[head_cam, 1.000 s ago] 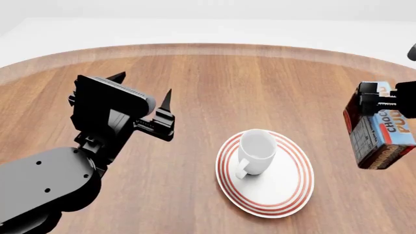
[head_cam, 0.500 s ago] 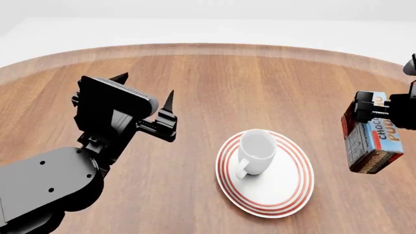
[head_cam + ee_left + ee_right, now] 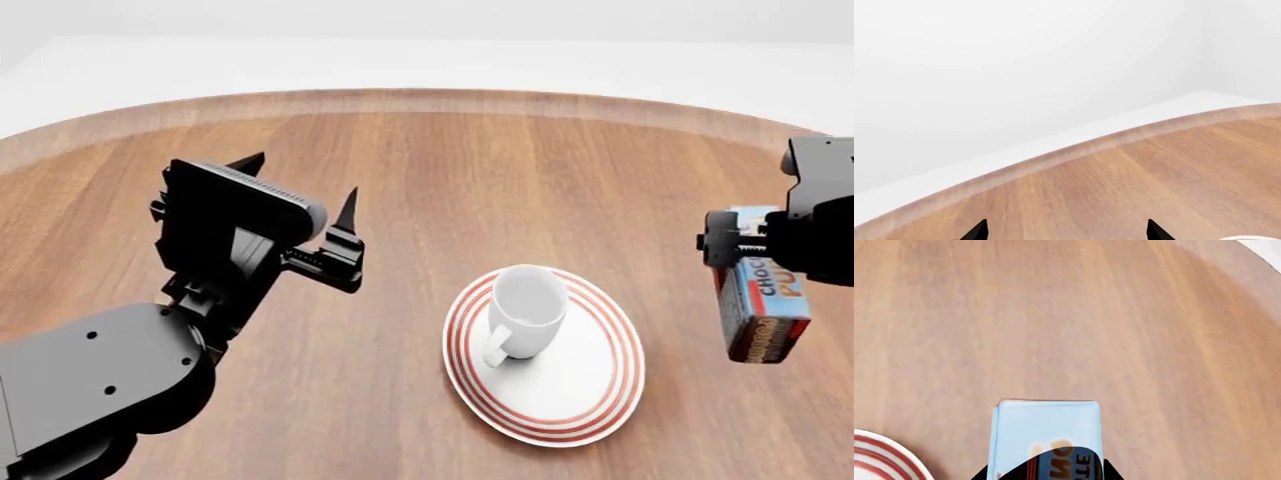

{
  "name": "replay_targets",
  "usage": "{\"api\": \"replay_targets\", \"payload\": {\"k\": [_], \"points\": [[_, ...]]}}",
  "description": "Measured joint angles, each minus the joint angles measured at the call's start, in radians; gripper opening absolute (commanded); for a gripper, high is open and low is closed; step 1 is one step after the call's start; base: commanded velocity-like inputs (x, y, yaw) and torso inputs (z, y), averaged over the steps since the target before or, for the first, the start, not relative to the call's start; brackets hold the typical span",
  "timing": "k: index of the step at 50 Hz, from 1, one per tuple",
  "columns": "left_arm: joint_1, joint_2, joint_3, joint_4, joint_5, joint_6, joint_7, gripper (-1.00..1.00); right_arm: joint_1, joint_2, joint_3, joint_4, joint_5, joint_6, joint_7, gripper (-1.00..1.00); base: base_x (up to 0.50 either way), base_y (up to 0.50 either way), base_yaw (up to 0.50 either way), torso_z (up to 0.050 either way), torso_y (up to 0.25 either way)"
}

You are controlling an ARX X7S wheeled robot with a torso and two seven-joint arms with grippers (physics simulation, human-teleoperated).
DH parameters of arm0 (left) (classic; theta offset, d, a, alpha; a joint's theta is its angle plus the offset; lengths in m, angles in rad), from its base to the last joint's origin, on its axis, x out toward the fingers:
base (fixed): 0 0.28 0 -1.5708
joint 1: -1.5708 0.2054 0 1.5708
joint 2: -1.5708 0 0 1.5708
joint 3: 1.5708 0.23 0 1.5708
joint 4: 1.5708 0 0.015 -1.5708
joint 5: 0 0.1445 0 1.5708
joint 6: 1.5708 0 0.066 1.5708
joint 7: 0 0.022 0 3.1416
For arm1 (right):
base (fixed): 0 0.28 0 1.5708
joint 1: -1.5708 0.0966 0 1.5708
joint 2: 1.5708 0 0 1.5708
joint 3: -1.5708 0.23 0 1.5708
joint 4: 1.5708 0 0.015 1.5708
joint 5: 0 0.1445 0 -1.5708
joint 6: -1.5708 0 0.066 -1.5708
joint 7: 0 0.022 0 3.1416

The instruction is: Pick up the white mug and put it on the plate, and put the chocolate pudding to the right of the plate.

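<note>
The white mug [image 3: 527, 312] stands upright on the red-ringed plate [image 3: 587, 400], its handle toward the near left. To the right of the plate, my right gripper [image 3: 751, 245] is shut on the chocolate pudding [image 3: 767, 300], a light blue carton held above the wood. In the right wrist view the carton [image 3: 1045, 427] fills the gap at the gripper [image 3: 1047, 474], and the plate's rim [image 3: 877, 455] shows at the corner. My left gripper [image 3: 296, 183] hovers open and empty to the left of the plate. In its wrist view the gripper [image 3: 1067, 232] shows only bare wood between its fingertips.
The round wooden table [image 3: 427, 170] curves away at the back, with white floor beyond its edge [image 3: 1054, 155]. My left arm [image 3: 107, 380] covers the near left of the table.
My right gripper has turned and lowered the pudding, which now hangs more upright beside the plate. The left arm has barely shifted; mug and plate are unmoved.
</note>
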State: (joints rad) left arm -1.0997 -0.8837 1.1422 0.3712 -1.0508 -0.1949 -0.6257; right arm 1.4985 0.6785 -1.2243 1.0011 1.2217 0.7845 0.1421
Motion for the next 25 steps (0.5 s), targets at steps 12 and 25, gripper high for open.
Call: {"api": "replay_targets", "payload": {"k": [12, 25], "points": [[0.005, 0.003, 0.001, -0.004, 0.005, 0.001, 0.002, 1.00, -0.018, -0.018, -0.014, 0.035, -0.025, -0.025, -0.017, -1.00, 0.00, 0.00, 0.00, 0.000, 0.000], [0.009, 0.006, 0.002, -0.003, 0.008, -0.003, 0.000, 1.00, -0.061, -0.015, -0.007, 0.075, -0.030, -0.069, -0.028, -1.00, 0.00, 0.00, 0.00, 0.000, 0.000]]}}
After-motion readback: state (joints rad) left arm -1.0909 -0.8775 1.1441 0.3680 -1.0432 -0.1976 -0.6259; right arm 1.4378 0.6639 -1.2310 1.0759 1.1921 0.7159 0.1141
